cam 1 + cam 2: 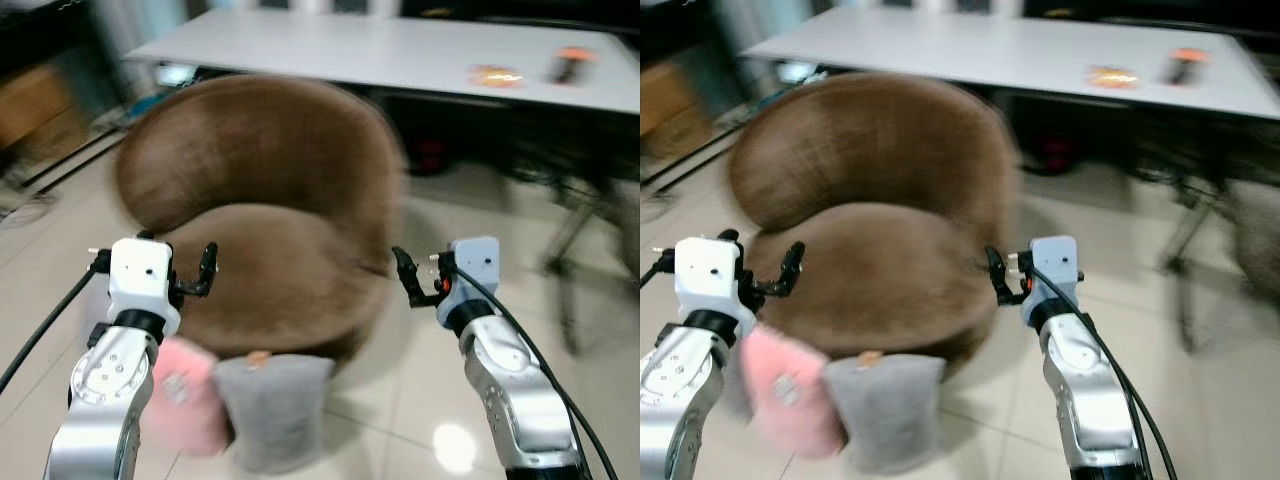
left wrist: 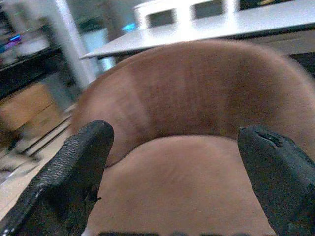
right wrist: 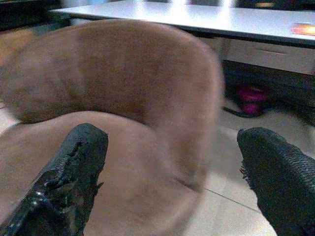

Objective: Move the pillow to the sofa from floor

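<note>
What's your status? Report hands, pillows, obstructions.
Left hand and right hand open, empty, raised at the brown sofa. Grey pillow and pink pillow on floor against its front. Nothing blocking.

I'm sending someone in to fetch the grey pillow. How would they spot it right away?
Find the round brown sofa chair in front of the long white table. On the floor against its front base lean two pillows; the grey pillow is the smooth one, beside the fluffy pink pillow.

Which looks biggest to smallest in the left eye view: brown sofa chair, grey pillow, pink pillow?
1. Brown sofa chair, by far the largest.
2. Grey pillow.
3. Pink pillow, though the left arm hides part of it, so the two pillows may be alike.
</note>
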